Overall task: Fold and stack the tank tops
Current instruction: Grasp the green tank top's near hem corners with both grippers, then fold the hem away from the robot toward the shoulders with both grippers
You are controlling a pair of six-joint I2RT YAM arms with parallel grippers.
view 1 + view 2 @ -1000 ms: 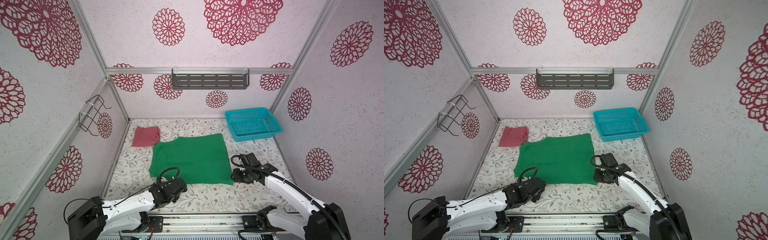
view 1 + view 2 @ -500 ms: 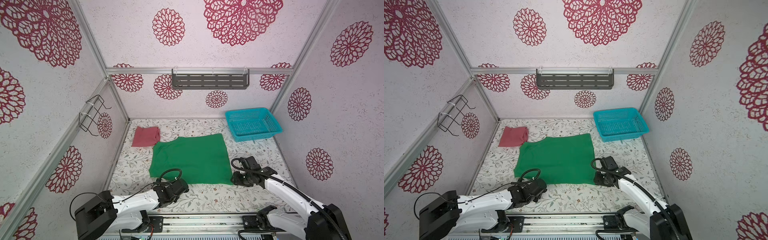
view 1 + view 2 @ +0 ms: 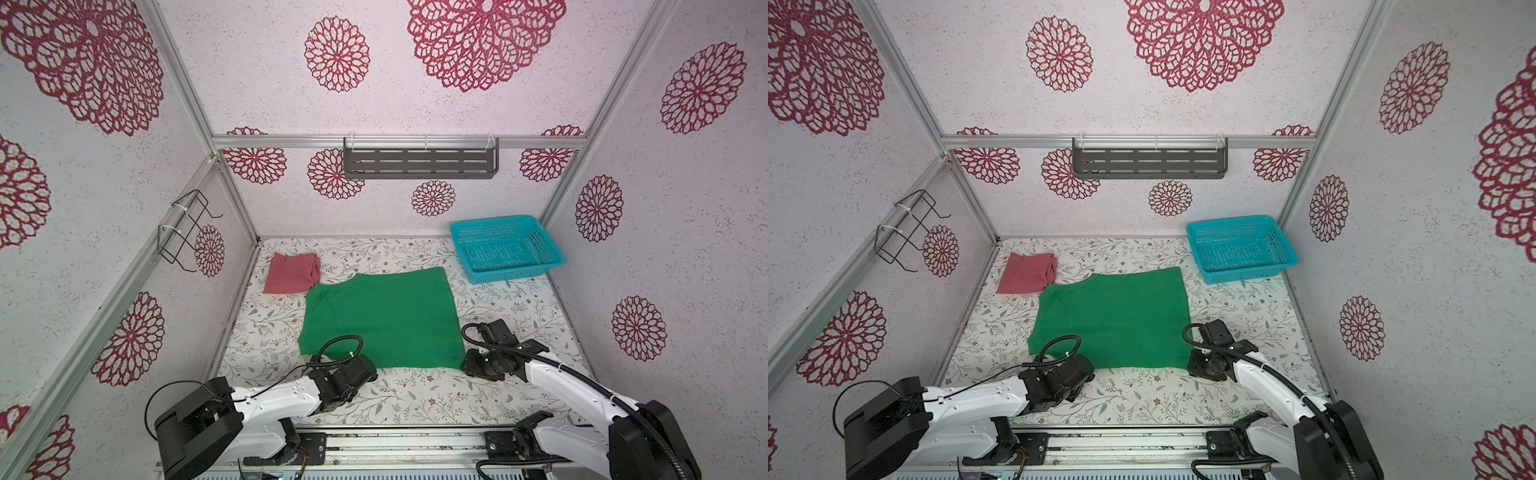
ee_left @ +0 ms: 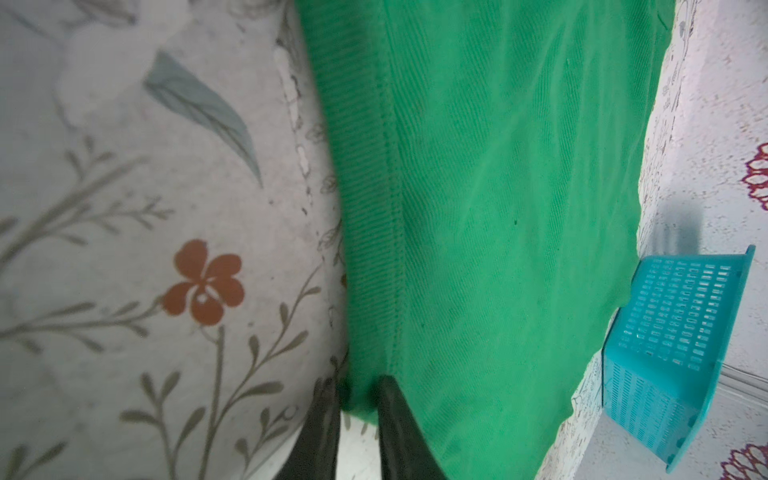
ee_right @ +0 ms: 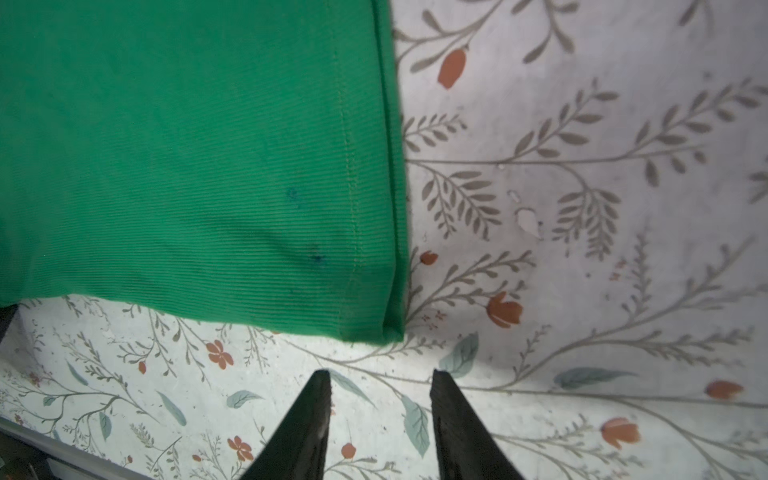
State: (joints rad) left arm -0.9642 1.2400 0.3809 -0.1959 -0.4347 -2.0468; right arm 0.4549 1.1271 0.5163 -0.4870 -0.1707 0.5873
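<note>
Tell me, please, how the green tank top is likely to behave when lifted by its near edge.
Probably floppy: the green tank top lies flat with soft ripples, so a lifted corner should drape and sag. Likely light, being thin ribbed knit, as the hem at the left gripper shows. Pushed, it may bunch on the table rather than slide.

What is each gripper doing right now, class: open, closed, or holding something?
Left gripper: open, closing on the hem of the green tank top.
Right gripper: open, empty, just short of that garment's corner.
</note>
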